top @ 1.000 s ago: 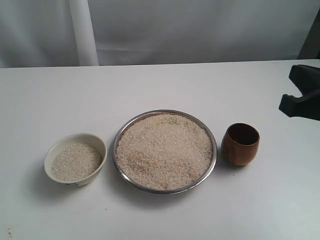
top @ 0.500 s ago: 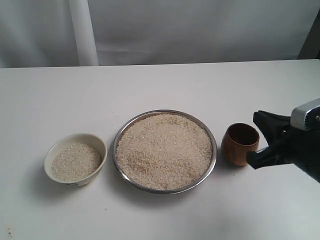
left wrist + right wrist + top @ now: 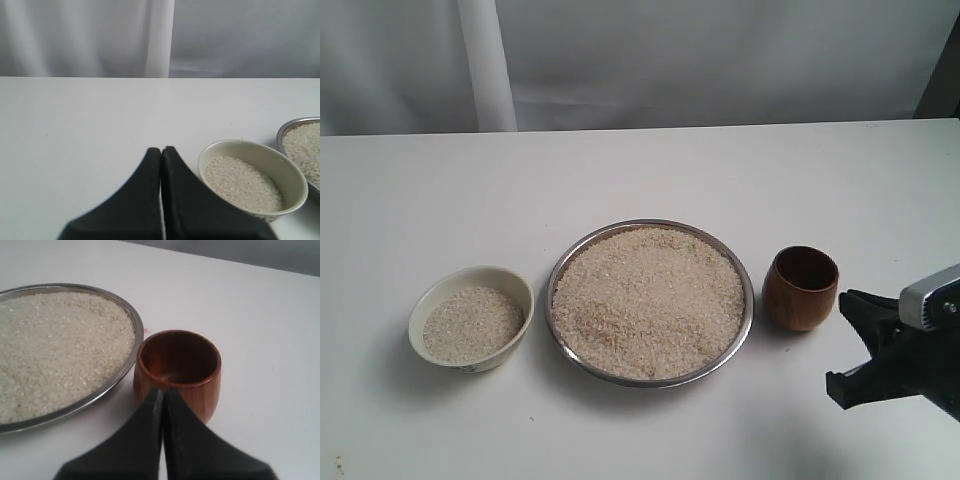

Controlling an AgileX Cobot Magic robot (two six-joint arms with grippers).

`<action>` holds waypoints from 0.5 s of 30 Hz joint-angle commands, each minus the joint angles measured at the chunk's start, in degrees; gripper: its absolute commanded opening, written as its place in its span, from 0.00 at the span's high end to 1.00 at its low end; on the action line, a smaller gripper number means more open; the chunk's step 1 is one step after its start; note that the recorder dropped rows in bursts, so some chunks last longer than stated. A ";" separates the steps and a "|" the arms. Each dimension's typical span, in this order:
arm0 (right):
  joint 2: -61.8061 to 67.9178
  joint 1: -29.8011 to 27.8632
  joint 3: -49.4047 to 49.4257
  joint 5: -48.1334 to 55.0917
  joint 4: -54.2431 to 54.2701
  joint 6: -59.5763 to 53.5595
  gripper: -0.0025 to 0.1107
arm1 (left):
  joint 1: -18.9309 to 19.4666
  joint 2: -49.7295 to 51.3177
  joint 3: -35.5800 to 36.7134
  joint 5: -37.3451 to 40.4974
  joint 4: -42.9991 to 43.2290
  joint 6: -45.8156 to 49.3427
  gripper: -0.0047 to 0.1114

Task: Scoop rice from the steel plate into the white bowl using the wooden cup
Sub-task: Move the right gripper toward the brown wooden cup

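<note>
Exterior view clips my right gripper [image 3: 161, 390] at lower right, near the wooden cup [image 3: 801, 288], right of centre. Wrist cameras show it and the left gripper [image 3: 161, 149] pressed closed, empty.

No writing, label or number can be read anywhere.

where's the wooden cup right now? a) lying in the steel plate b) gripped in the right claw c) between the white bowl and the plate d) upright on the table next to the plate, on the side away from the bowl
d: the wooden cup stands upright on the table beside the steel plate, with the white bowl on the plate's other side; the right claw is shut and not gripping it.
</note>
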 commanded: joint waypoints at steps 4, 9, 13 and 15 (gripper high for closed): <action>-0.01 0.04 0.39 4.33 0.21 -0.30 0.98 | -0.24 -0.09 -0.16 -0.37 -0.45 -0.19 0.96; -0.01 0.04 0.39 7.14 0.12 1.70 0.98 | -0.24 -0.09 -0.16 -0.37 -0.45 -0.19 0.96; -0.01 0.04 0.39 7.30 0.12 2.96 0.98 | -0.24 -0.09 -0.16 -0.37 -0.45 -0.19 0.96; -0.01 0.04 0.39 7.19 0.12 2.94 0.98 | -0.24 -0.09 -0.16 -0.37 -0.45 -0.19 0.96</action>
